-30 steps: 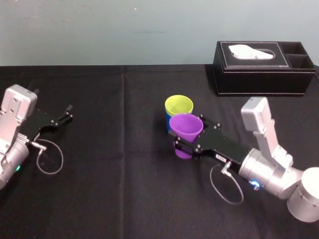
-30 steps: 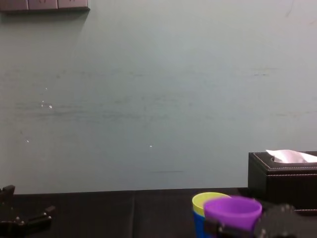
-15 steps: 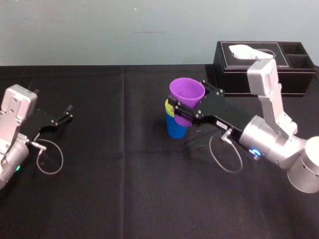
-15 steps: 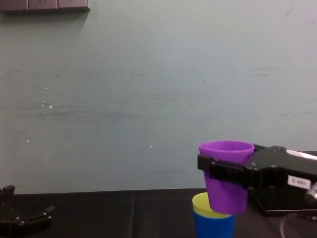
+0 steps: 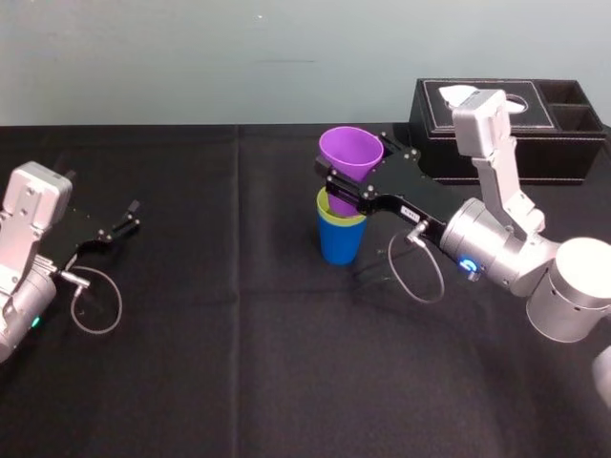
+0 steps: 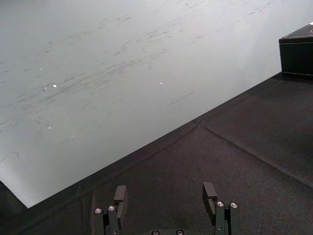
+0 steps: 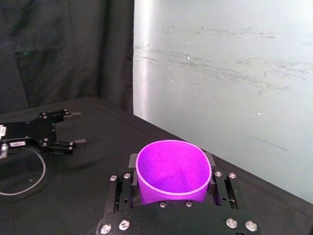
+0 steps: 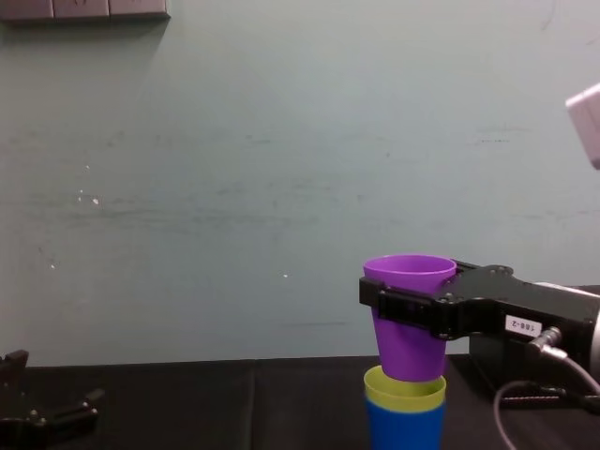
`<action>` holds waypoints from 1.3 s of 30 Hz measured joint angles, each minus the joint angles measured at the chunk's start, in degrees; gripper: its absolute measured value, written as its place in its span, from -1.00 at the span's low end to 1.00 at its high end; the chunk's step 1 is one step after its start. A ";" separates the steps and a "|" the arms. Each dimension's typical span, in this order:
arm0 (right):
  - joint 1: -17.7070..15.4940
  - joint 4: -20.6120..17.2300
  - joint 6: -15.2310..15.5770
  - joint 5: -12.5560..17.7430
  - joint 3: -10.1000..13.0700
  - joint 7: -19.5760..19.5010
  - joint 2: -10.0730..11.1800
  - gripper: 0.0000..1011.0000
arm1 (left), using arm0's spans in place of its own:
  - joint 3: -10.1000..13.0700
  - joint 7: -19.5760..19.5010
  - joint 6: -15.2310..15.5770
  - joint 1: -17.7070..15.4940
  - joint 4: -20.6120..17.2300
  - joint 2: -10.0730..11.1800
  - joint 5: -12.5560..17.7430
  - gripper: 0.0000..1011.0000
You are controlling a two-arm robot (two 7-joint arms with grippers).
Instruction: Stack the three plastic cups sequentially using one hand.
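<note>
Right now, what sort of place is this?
Probably a robot lab bench: black-clothed table against a bare pale wall, right gripper holding the purple cup above it, left gripper parked at its left.

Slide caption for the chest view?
Right pincer holds the purple cup over the yellow-green cup nested in the blue cup.

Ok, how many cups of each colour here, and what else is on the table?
Purple cup: 1, in the right gripper
Yellow-green cup: 1, nested in the blue one
Blue cup: 1
Tissue box: 1
Total: 4 things; left gripper parked at the far left.
</note>
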 joint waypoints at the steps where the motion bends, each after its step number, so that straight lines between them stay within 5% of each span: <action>1: 0.21 0.37 -0.12 -0.07 -0.06 0.00 -0.15 0.45 | 0.00 0.00 0.00 0.00 0.00 0.00 0.00 1.00; 39: 3.01 12.76 -4.28 -2.34 -0.97 2.04 -3.67 0.45 | 0.00 0.00 0.00 0.00 0.00 0.00 0.00 1.00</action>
